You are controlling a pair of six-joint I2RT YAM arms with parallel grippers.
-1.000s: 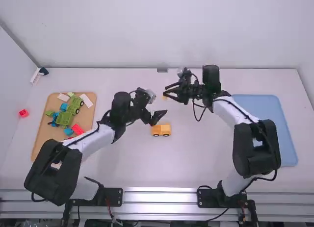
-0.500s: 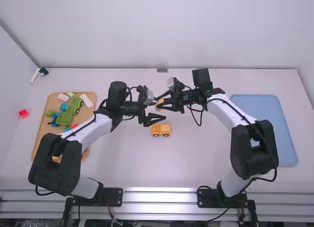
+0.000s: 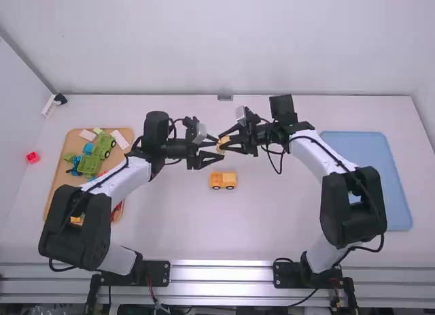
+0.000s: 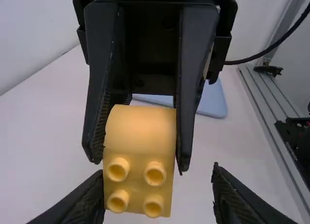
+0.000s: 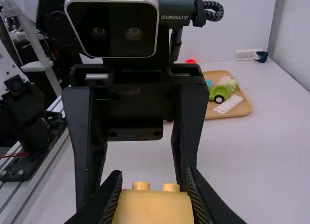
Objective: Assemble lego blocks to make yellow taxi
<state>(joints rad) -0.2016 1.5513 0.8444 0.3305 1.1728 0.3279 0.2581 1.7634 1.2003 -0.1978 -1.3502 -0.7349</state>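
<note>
Snugly holds a round-edged yellow block (image 4: 140, 132) in the right gripper (image 3: 223, 144), pointing four studs toward the half-open, closing left gripper (image 3: 218, 149); cannot tell the long axis.

A white table (image 3: 285, 223) bears a wooden tray (image 3: 60, 172), yellow car (image 3: 223, 179), red block (image 3: 32, 157), blue tray (image 3: 374, 152).

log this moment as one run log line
right tool: gripping yellow block | left tool: half-open, closing | studs: facing left tool | wheeled yellow piece: on table
</note>
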